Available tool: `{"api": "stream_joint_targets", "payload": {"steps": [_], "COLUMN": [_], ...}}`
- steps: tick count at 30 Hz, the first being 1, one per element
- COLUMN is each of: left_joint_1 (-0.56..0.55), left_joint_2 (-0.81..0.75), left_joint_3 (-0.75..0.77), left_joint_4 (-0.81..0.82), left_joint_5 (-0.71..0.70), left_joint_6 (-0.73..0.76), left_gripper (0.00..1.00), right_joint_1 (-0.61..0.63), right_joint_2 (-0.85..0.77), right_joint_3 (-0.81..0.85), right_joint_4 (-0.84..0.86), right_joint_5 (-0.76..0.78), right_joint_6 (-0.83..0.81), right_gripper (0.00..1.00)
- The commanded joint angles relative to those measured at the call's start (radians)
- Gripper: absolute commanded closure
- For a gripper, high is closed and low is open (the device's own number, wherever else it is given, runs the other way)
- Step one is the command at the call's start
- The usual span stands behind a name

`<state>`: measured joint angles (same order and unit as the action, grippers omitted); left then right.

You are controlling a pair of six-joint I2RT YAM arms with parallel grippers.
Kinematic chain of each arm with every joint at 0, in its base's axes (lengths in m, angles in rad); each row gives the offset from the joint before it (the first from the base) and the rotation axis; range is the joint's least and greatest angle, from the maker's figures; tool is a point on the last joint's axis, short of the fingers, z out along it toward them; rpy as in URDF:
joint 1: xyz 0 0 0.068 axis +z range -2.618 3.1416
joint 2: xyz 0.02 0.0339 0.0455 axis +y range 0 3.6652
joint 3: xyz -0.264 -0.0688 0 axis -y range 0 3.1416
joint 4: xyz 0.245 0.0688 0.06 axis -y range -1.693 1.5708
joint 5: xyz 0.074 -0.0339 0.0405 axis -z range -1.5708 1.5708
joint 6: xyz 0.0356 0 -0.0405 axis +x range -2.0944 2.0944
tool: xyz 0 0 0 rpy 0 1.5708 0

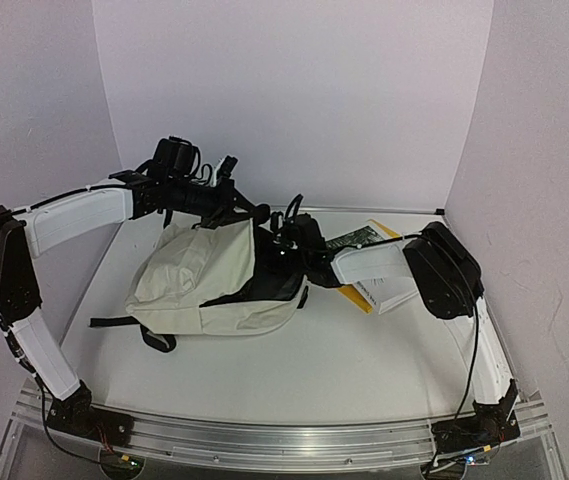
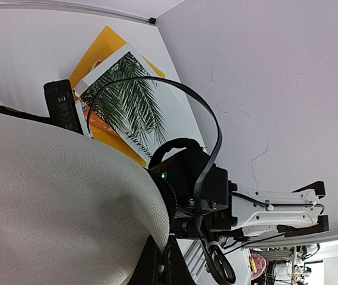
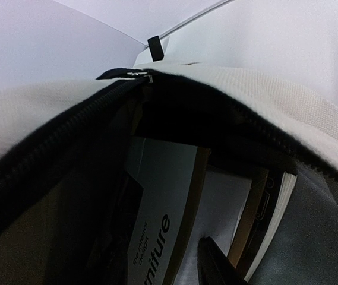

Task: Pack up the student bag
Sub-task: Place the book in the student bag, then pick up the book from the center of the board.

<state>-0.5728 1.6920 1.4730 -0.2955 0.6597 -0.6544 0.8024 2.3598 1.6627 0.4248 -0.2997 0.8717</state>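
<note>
The student bag [image 1: 192,278], cream with black lining, lies at centre left with its mouth facing right. My left gripper [image 1: 234,208] is shut on the bag's upper edge and holds the flap up; in the left wrist view the dark fingers [image 2: 157,264] pinch the cream fabric [image 2: 50,202]. My right gripper [image 1: 282,250] reaches into the bag's mouth. The right wrist view shows the black zipper edge [image 3: 50,145], a white book marked "furniture" [image 3: 163,196] and another book [image 3: 272,217] inside. Both fingers show there, one next to the white book's spine.
A stack of books lies on the table right of the bag, with a palm-tree cover [image 2: 133,101] over yellow ones [image 1: 376,285]. The black flat device [image 2: 62,107] seen by them is my right wrist camera. Black straps [image 1: 124,322] trail left of the bag. Walls enclose three sides.
</note>
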Motion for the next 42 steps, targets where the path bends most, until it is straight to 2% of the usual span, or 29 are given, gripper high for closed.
{"api": "stream_joint_targets", "payload": {"steps": [1,3,9,17,20,24,29,31,38,42], "left_joint_1": [-0.013,0.008,0.126,0.224,0.253,0.294,0.33,0.332,0.331,0.331], "left_joint_2": [-0.089,-0.115,-0.187,-0.287,-0.309,-0.323,-0.32,-0.314,-0.316,-0.318], "left_joint_3": [0.023,-0.011,-0.151,-0.295,-0.352,-0.439,-0.53,-0.533,-0.535,-0.531], "left_joint_4": [0.08,0.073,0.068,0.02,-0.006,-0.03,0.026,0.033,0.068,0.063], "left_joint_5": [-0.026,-0.065,-0.114,-0.204,-0.259,-0.341,-0.317,-0.307,-0.297,-0.292], "left_joint_6": [0.019,0.015,-0.013,0.001,0.0,-0.045,-0.118,-0.123,-0.137,-0.132], "left_gripper": [1.0,1.0,1.0,1.0,1.0,1.0,1.0,1.0,1.0,1.0], "right_joint_1": [0.018,0.018,0.017,0.018,0.016,-0.017,-0.184,-0.291,-0.51,-0.62], "right_joint_2": [-0.018,-0.086,-0.31,-0.566,-0.676,-0.804,-0.952,-1.016,-1.177,-1.226], "right_joint_3": [0.034,-0.032,-0.203,-0.407,-0.459,-0.501,-0.62,-0.701,-0.921,-1.033], "right_joint_4": [0.071,0.073,0.031,-0.15,-0.267,-0.44,-0.564,-0.574,-0.581,-0.522], "right_joint_5": [-0.017,0.029,0.116,0.238,0.328,0.429,0.363,0.281,0.144,0.053], "right_joint_6": [-0.023,-0.044,-0.122,-0.142,-0.17,-0.191,-0.15,-0.119,-0.058,-0.032], "right_gripper": [0.57,0.53,0.23,0.11,0.03,0.02,0.02,0.02,0.02,0.02]}}
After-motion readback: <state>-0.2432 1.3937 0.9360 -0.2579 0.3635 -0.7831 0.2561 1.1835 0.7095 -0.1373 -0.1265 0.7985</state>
